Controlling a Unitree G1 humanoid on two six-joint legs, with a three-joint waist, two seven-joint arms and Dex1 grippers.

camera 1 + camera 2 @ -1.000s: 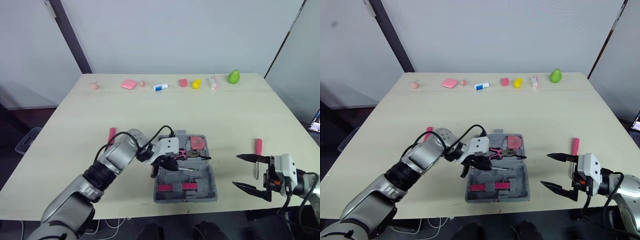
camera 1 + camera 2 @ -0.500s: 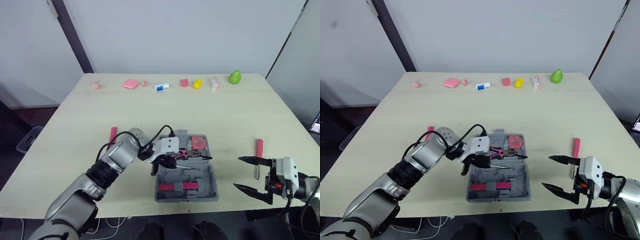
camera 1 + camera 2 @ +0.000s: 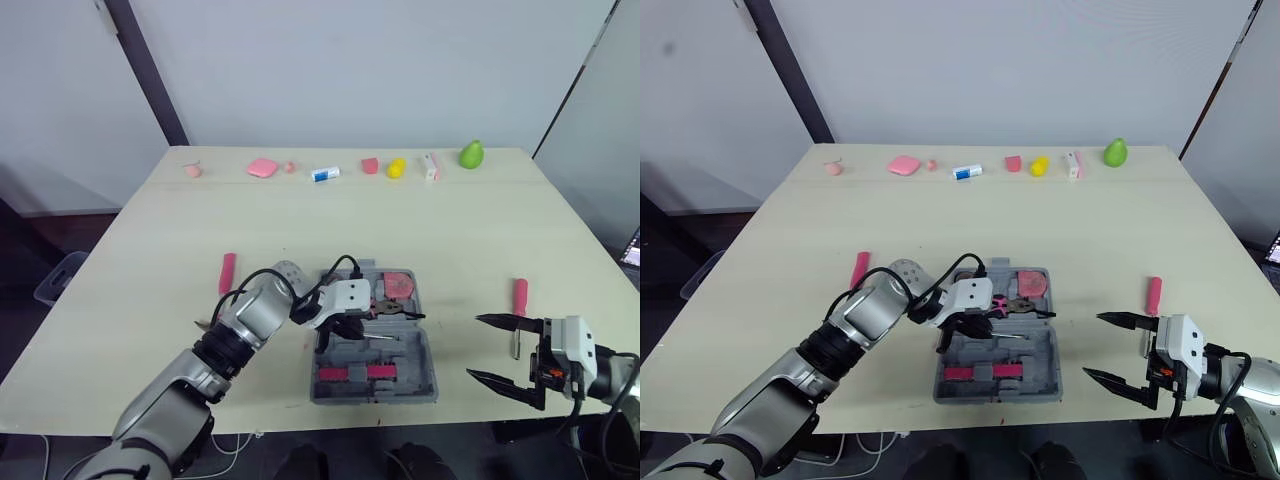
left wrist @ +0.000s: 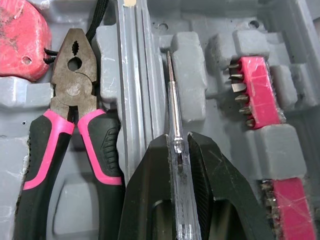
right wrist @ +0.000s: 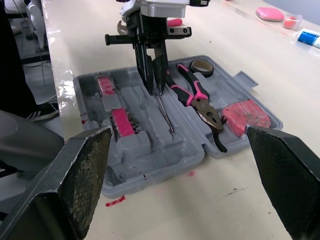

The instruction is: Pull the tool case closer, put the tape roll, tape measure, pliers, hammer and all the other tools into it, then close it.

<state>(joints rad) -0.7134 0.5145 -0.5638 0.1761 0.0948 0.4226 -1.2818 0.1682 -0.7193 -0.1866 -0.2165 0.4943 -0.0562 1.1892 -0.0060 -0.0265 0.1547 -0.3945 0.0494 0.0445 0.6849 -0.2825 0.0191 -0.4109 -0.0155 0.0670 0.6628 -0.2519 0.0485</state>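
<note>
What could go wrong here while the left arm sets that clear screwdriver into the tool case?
1. The left gripper grips the clear screwdriver close beside the pliers. If released off its groove, it might keep the tool case from shutting.
2. The pink tool and pink-handled screwdriver lie on the table outside it; closing early would leave them out.

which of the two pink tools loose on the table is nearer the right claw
The pink-handled tool right of the tool case, just beyond the open right claw. The other pink tool lies left of the case.
</note>
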